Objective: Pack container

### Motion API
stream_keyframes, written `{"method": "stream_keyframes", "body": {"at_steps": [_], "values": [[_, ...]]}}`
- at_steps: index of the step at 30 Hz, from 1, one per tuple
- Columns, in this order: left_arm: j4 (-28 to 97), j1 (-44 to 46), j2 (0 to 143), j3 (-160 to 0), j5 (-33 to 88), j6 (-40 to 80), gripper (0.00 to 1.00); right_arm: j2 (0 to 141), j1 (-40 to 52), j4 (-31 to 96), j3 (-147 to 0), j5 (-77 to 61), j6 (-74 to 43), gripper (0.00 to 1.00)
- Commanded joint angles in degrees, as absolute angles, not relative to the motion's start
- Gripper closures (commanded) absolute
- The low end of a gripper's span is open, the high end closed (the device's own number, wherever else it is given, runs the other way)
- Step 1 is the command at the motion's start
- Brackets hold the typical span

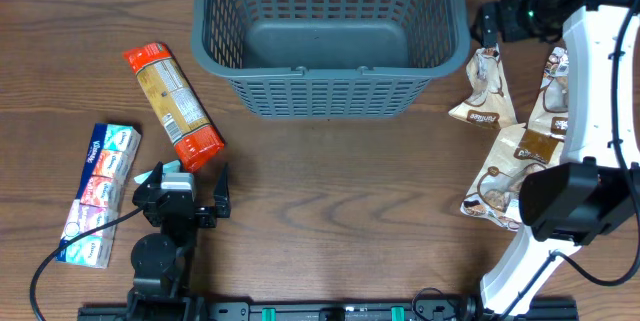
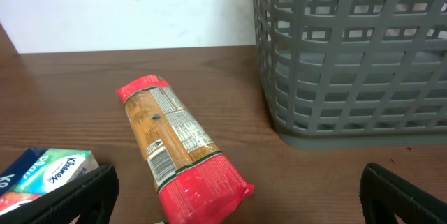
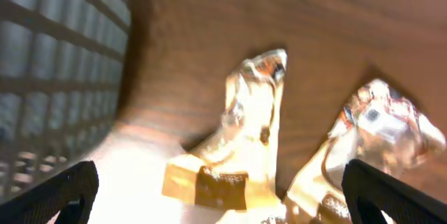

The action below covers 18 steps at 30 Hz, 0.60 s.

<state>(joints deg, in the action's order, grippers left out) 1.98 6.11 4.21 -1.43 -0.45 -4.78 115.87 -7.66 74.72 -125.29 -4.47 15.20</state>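
The container is the biggest thing here. It is a dark grey basket with slotted walls, standing at the middle of the tabletop's far edge, and its solid floor is bare. We judge it to be stiff, light plastic that would skid on the wood if bumped. The flared rim or a slot in the lattice gives a finger the surest hold, though for packing it probably only needs to stay put while goods are dropped in from above.

Between the basket and the left edge lies a long packet with red ends, set at a slant. Nearer the left edge is a bundle of Kleenex tissue packs. Along the right edge lie several brown-and-white pouches, crinkly and probably soft.

The left gripper sits near the front edge with its jaws spread wide and nothing between them. The packet's near red end is just ahead of it.

The right gripper hangs by the basket's right wall, jaws equally wide and empty, over one pouch. It does not touch the pouch.
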Motion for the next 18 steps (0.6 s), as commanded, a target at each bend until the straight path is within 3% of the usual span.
{"method": "stream_keyframes", "body": {"at_steps": [1, 18], "values": [[4.0, 6.3, 4.4, -0.3, -2.4, -5.5, 0.01, 116.6, -9.2, 76.9, -125.8, -1.8, 11.2, 0.01], [4.0, 6.3, 4.4, -0.3, -2.4, -5.5, 0.01, 128.5, -10.9, 78.4, -121.7, -1.9, 9.2, 0.01]]}}
